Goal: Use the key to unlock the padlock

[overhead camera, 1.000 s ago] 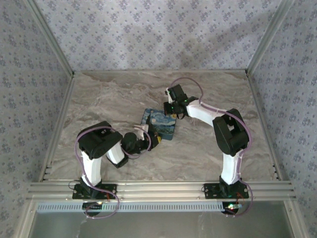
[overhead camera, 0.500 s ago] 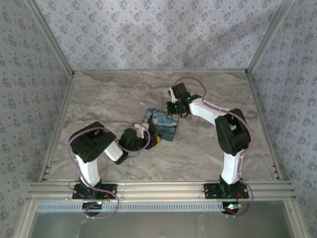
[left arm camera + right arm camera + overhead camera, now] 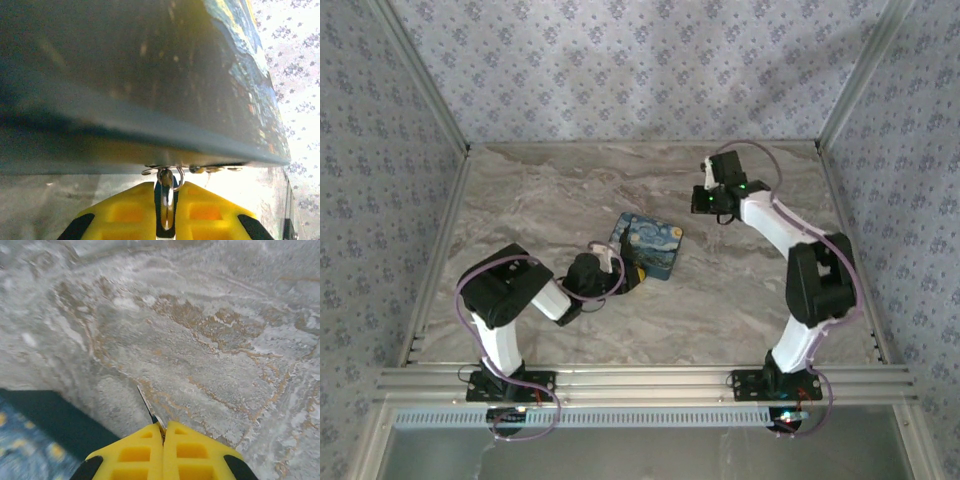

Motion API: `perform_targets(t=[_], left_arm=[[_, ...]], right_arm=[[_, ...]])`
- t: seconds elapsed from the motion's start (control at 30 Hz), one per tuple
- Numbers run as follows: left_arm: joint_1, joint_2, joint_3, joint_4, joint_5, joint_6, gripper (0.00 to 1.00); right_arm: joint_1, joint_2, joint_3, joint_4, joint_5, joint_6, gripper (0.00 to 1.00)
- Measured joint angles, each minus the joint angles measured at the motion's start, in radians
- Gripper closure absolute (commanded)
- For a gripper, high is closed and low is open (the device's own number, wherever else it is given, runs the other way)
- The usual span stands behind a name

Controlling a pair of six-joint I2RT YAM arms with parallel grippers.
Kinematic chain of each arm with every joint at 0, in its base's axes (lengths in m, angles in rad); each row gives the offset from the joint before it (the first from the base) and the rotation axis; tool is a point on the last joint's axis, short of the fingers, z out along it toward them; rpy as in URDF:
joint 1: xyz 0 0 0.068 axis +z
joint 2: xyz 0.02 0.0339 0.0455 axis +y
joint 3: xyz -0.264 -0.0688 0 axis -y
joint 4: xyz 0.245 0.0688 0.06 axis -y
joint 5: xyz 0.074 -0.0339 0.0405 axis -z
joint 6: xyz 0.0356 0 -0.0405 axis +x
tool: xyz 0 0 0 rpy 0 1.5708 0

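A flat box [image 3: 650,243] printed with a blue and yellow night-sky painting lies mid-table. In the left wrist view its dark side [image 3: 125,90] looms overhead, and a small silver padlock [image 3: 167,197] hangs from rings at its lower edge. My left gripper [image 3: 166,187] is shut on that padlock, its yellow fingers [image 3: 125,215] pressed to either side; from above it sits at the box's near corner [image 3: 626,278]. My right gripper [image 3: 704,201] hovers back right of the box, shut on the key [image 3: 146,404], whose thin blade sticks out past the fingertips [image 3: 163,427] over bare marble.
The marble tabletop [image 3: 540,190] is ringed by patterned walls and an aluminium rail [image 3: 640,382] at the near edge. A corner of the box [image 3: 35,435] shows at the lower left of the right wrist view. Open marble lies between the right gripper and the box.
My right arm has swung away from the box toward the back right, carrying the key. The box has turned slightly. My left gripper stays at the box's near corner.
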Motion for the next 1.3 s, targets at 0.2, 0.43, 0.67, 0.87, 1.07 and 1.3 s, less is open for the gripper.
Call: perform_targets(t=[0.2,0.43,0.67,0.87,1.07,1.3], left_arm=[[0.006,0.051,0.087,-0.023,-0.016,-0.051,1.00],[0.008,0.116,0.191,-0.035,-0.021,-0.094,1.00],[0.014,0.137,0.237,-0.042,0.008,-0.142,1.00],[0.025,0.137,0.237,-0.027,0.040,-0.178,1.00],[0.028,0.137,0.238,-0.016,0.064,-0.211,1.00],[0.035,0.137,0.241,-0.014,0.090,-0.230,1.00]], right_arm=[[-0.034,-0.240,-0.234,0.104,-0.157,0.040,1.00],[-0.099,-0.437,-0.492,0.232,-0.380,0.116,1.00],[-0.116,-0.521,-0.663,0.358,-0.509,0.200,1.00],[-0.115,-0.525,-0.787,0.481,-0.543,0.290,1.00],[-0.057,-0.524,-0.866,0.604,-0.531,0.380,1.00],[0.031,-0.420,-0.901,0.782,-0.504,0.480,1.00]])
